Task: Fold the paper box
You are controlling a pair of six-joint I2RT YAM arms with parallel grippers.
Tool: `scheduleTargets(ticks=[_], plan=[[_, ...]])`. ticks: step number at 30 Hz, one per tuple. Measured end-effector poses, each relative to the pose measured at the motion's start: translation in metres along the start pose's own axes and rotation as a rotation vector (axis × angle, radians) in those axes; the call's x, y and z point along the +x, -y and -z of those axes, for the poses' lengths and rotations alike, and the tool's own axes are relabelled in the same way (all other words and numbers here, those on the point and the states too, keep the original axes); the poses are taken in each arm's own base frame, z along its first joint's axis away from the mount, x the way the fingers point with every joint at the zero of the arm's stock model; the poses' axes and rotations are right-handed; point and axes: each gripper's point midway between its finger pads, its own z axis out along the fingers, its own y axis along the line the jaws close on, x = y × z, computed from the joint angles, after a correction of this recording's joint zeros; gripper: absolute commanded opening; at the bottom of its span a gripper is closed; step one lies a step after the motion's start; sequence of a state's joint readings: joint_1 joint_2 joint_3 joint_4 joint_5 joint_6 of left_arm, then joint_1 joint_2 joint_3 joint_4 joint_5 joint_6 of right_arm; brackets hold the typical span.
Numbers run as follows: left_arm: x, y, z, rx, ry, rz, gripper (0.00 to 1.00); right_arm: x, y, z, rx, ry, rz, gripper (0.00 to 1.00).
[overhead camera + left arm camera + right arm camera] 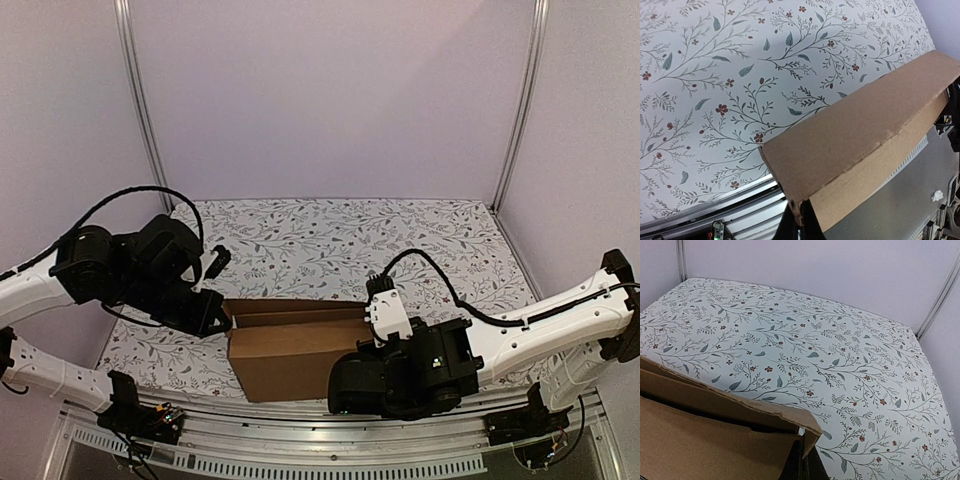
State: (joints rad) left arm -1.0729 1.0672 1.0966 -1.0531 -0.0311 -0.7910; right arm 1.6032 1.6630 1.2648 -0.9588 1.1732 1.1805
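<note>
Box point(285, 365) at the flowered bench's point(330, 240) near edge: my left pincer point(797, 225) clenched on its left end, my right pincer point(801, 460) clenched on its right end.

paper box point(715, 440) cropped, right jaws mostly hidden
</note>
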Motion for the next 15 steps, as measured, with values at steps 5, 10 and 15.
scheduleTargets(ticks=[5, 10, 15], plan=[[0.0044, 0.0021, 0.0003, -0.021, 0.012, 0.003, 0.00, 0.0000, -0.0001, 0.0000, 0.000, 0.000, 0.000, 0.00], [0.0064, 0.0025, 0.0022, -0.033, 0.032, 0.012, 0.00, -0.0002, -0.0007, 0.0001, -0.001, 0.000, 0.000, 0.00], [0.0103, 0.0007, 0.0055, -0.033, 0.034, 0.030, 0.00, -0.0005, -0.0024, 0.0000, -0.003, 0.001, -0.005, 0.00]])
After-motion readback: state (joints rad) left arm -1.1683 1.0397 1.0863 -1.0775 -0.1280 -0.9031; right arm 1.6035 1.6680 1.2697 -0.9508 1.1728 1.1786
